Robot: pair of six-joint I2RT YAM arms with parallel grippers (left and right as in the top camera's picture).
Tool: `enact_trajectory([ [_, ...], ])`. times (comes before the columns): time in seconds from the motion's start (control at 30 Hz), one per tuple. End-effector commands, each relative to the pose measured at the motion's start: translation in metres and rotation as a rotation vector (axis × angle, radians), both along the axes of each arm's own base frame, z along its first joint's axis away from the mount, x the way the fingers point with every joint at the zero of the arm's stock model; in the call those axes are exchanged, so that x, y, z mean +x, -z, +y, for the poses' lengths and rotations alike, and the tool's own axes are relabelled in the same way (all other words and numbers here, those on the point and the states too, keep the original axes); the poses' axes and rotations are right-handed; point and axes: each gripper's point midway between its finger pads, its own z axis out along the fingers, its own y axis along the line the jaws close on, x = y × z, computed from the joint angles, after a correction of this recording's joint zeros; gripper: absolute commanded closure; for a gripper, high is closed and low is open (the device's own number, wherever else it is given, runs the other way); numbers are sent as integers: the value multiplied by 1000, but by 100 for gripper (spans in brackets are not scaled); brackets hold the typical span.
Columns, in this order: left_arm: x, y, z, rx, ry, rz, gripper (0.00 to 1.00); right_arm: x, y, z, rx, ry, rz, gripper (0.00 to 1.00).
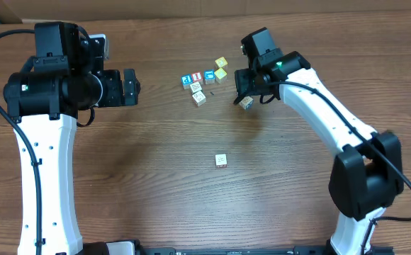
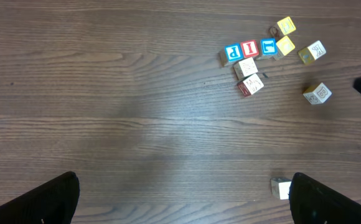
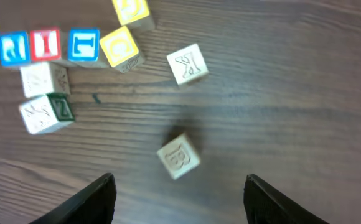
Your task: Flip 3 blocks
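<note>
At the table's (image 1: 156, 177) far side, right of the block cluster (image 3: 46, 46): a pale wooden block (image 3: 178, 155) lies free below the right gripper (image 3: 178, 193), whose jaws stand apart, empty. The left gripper (image 2: 183, 202) is wide and idle. The block is likely light, hard and skid-prone; pinch opposite side faces.

Left arm (image 1: 46, 163) raised at table's left, left gripper (image 1: 135, 86) angled down, jaws spread wide | Right arm (image 1: 326, 113) stretched forward, right gripper (image 1: 246, 91) pointing down, jaws parted
</note>
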Motion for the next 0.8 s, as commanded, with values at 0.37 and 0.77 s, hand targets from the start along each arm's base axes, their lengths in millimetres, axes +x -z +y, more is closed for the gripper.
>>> enact_trajectory([
  [0.37,3,-9,0,-1,-9,-27,0,2,83,8,-114,-300,79,32],
  [0.77,3,-9,0,-1,-9,-27,0,-3,96,3,-104,-266,101,44],
])
